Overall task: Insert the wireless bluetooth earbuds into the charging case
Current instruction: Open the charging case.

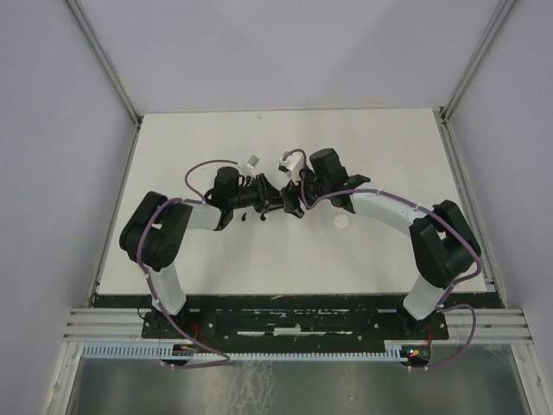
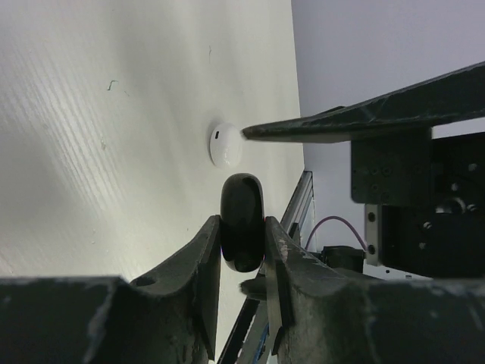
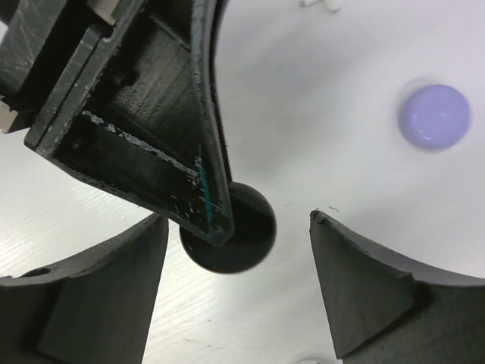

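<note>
Left hand (image 2: 242,231) clenched on the black case (image 2: 242,203), right hand (image 3: 239,224) spread wide around it, case apparently shut, so insertion's all ahead.

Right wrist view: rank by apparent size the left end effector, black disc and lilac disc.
1. Left end effector, nearest the camera.
2. Black disc, partly hidden.
3. Lilac disc; the discs' distances from the camera may differ, so true sizes stay unsure.

No text, label, brand, number or sign can be read on anything in the three views.
</note>
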You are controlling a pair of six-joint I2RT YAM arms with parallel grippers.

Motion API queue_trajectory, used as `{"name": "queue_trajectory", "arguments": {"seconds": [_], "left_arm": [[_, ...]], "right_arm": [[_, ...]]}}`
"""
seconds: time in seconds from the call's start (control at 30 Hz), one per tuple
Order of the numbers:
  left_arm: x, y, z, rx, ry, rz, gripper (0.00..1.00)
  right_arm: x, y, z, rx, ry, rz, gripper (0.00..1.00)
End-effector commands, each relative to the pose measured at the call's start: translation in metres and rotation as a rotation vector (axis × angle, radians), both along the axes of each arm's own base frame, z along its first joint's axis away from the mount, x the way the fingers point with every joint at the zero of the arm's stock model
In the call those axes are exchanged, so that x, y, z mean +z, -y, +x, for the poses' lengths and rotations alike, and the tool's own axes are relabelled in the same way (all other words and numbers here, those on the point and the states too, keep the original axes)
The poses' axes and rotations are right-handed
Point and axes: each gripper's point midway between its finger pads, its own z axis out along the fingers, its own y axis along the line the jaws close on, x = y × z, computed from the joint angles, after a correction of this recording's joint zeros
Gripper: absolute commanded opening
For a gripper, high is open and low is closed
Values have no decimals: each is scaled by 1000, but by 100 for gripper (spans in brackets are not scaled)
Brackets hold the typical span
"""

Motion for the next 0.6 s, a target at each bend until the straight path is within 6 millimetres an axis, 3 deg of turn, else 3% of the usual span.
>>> {"name": "queue_trajectory", "arguments": {"seconds": [0.0, 0.1, 0.2, 0.33, 0.57], "left_arm": [[28, 4, 3, -16, 124, -33, 9], [30, 4, 4, -15, 127, -35, 8], [32, 4, 4, -14, 129, -37, 8], [34, 5, 5, -15, 132, -41, 8], [42, 5, 6, -13, 142, -49, 8]], "right_arm": [[78, 12, 26, -182, 152, 153, 85], [96, 30, 32, -300, 177, 150, 90], [101, 46, 34, -395, 170, 116, 91], [93, 57, 31, -456, 136, 82, 92], [68, 50, 15, -380, 73, 69, 91]]}}
